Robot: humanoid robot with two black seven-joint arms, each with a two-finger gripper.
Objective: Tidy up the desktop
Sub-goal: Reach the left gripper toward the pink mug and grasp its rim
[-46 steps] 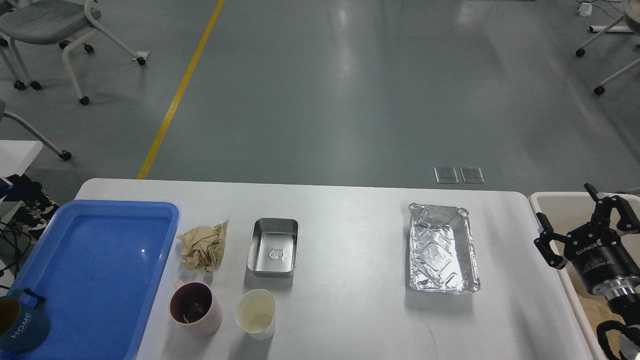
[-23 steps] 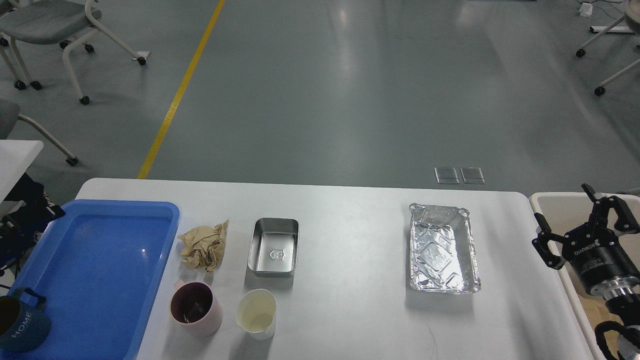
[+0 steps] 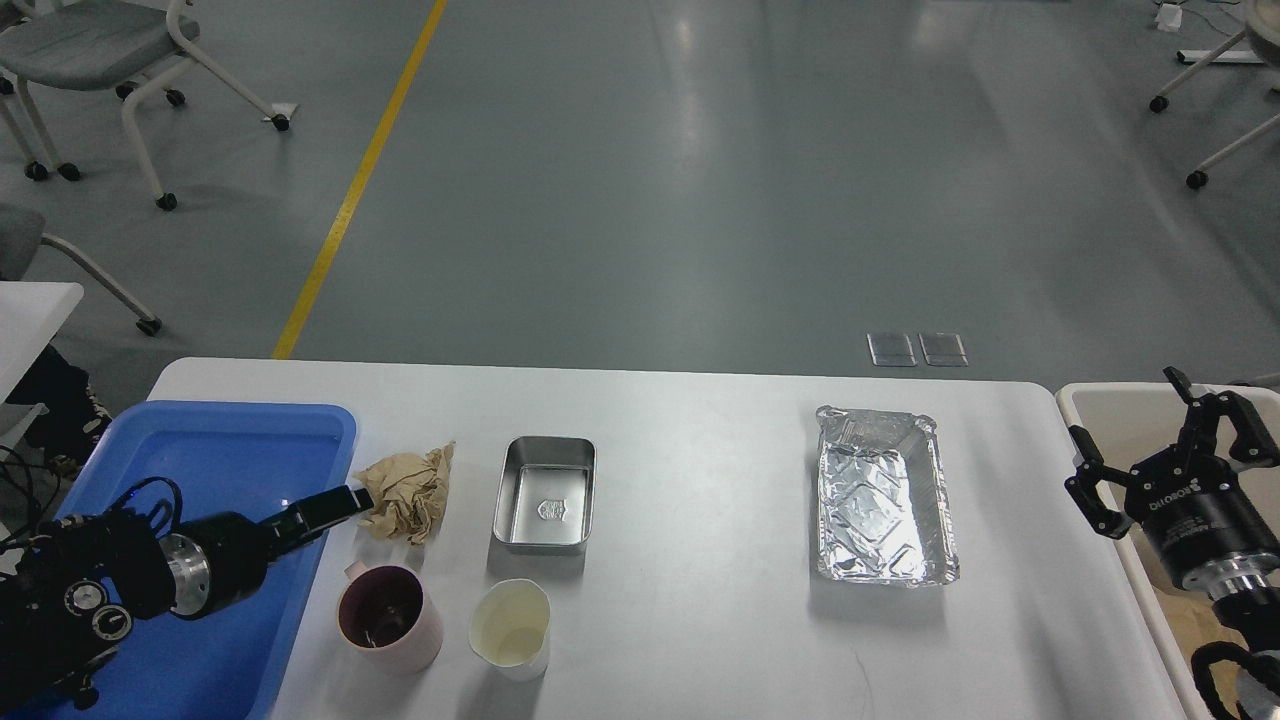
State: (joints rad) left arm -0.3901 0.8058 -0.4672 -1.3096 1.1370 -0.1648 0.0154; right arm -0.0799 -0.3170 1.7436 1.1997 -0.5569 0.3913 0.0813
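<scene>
While you looked over the scene, the desktop [image 3: 700,480] filled the lower middle of the frame, a white slab with rounded corners, flanked by a blue tray [image 3: 200,440] at lower left and a beige bin [image 3: 1110,410] at lower right. You would have judged the top itself stiff, smooth and likely slippery, so anything nudged on it would slide rather than catch.

On it lay a crumpled brown paper [image 3: 408,495] just beside the tray's right edge, a steel tin [image 3: 545,495] to its right, a pink cup [image 3: 390,617] and a cream cup [image 3: 511,628] below them, and a foil pan [image 3: 885,497] well apart at centre right. The paper looked light and soft, best pinched across a raised fold. The foil pan seemed thin and easily dented, so its rolled rim was the safer hold. The cups looked rigid, and a wall near the lip would suit.

Your left gripper [image 3: 335,503] reached in from the lower left, lying low over the tray and pointing right, its tip just beside the paper; seen side-on and dark, you could not tell how far it was open or whether it held anything. Your right gripper [image 3: 1165,440] was held level over the bin at the right edge, fingers spread and empty.
</scene>
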